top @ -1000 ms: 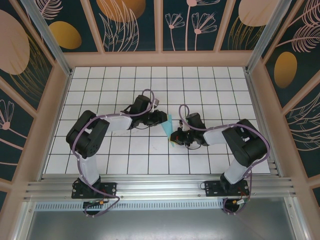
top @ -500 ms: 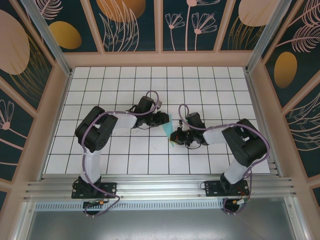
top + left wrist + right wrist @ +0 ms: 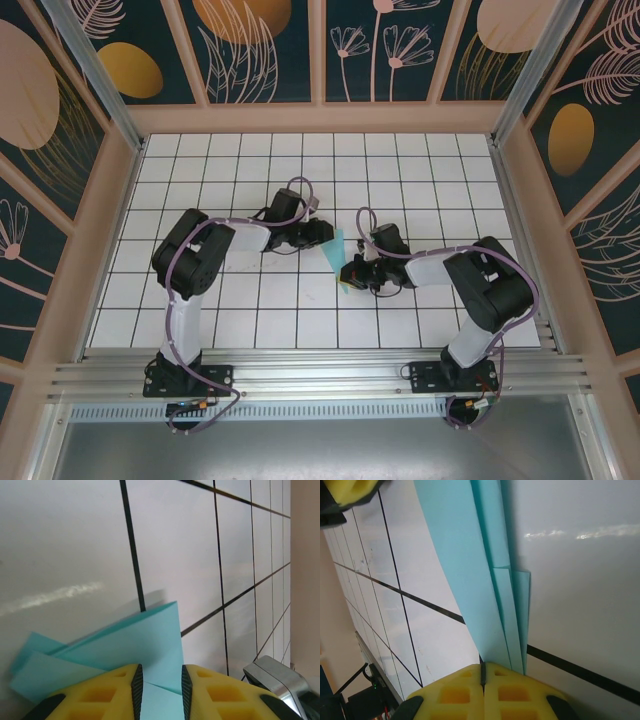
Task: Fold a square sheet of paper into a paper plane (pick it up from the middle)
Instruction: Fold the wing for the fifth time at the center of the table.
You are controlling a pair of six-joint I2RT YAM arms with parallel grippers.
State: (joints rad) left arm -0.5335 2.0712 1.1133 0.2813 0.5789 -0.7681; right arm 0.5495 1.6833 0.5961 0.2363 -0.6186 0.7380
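The sheet of paper is folded into a slim teal paper plane (image 3: 334, 248) and lies nearly flat at the table's middle. My right gripper (image 3: 349, 272) is at its near end. In the right wrist view the yellow pads (image 3: 483, 667) are shut on one layer of the paper (image 3: 465, 555), and the other layers fan out beside them. My left gripper (image 3: 325, 236) is at the plane's left side. In the left wrist view its jaws (image 3: 159, 672) stand apart, and flat teal paper (image 3: 130, 640) with a crease shows in the gap.
A white tiled table (image 3: 250, 300) is boxed in by wooden walls (image 3: 110, 230). A metal rail (image 3: 320, 375) runs along the near edge. The left gripper's yellow finger (image 3: 350, 490) shows at the right wrist view's top left. A grey metal part (image 3: 275, 680) sits right of the left jaws.
The left arm's elbow has swung right and closer in, while its gripper stays beside the paper. The right arm and the paper have not moved.
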